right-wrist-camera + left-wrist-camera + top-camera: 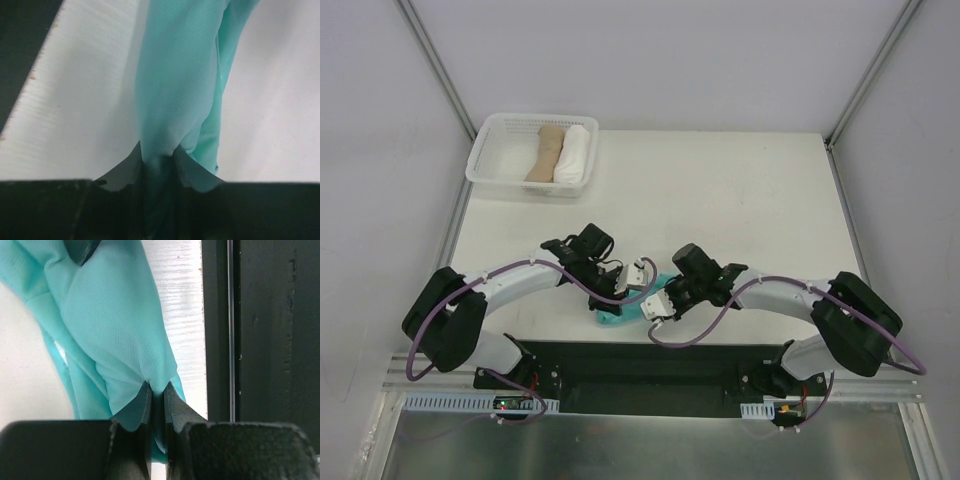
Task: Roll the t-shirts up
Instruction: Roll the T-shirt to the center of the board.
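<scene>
The teal t-shirt (pixel 632 311) is bunched between my two grippers at the table's near edge, mostly hidden under them. My left gripper (pixel 620 297) is shut on a fold of it; in the left wrist view the cloth (pixel 110 325) is pinched between the fingertips (pixel 145 395). My right gripper (pixel 660 303) is also shut on it; in the right wrist view the cloth (pixel 175 90) hangs stretched from the fingertips (pixel 186 162). A tan roll (pixel 545 156) and a white roll (pixel 574 154) lie in the basket.
A white plastic basket (pixel 490 150) stands at the table's far left. The black mounting plate (pixel 650 365) runs along the near edge; it shows in the left wrist view (pixel 270 340) close beside the cloth. Frame posts rise at both far corners.
</scene>
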